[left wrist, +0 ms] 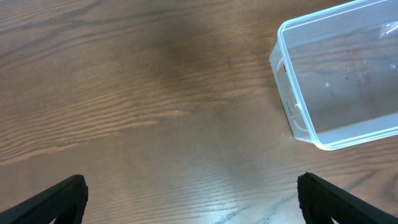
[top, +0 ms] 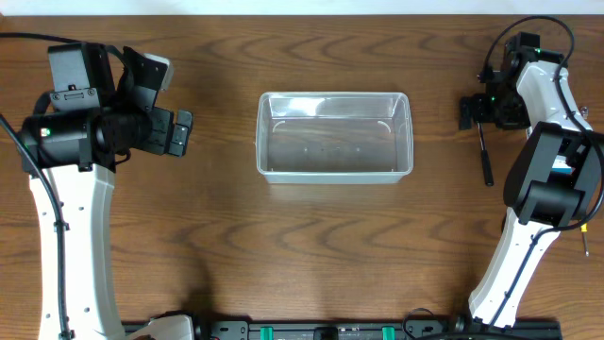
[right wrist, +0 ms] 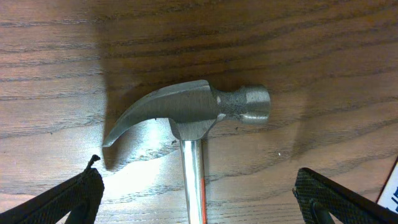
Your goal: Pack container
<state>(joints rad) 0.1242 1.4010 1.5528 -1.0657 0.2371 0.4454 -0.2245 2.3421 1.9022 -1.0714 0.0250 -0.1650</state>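
The clear plastic container (top: 335, 136) stands empty at the table's middle; its corner also shows at the upper right of the left wrist view (left wrist: 298, 121). A steel claw hammer (right wrist: 193, 115) lies flat on the table at the far right, and its dark handle (top: 485, 159) sticks out from under the right arm. My right gripper (right wrist: 198, 200) is open, with one finger on each side of the hammer's shaft just below the head, not touching it. My left gripper (left wrist: 189, 199) is open and empty over bare wood, left of the container.
A blue-and-white edge (right wrist: 392, 193) shows at the right border of the right wrist view. The arm bases stand at the front left and front right. A black rail (top: 330, 331) runs along the front edge.
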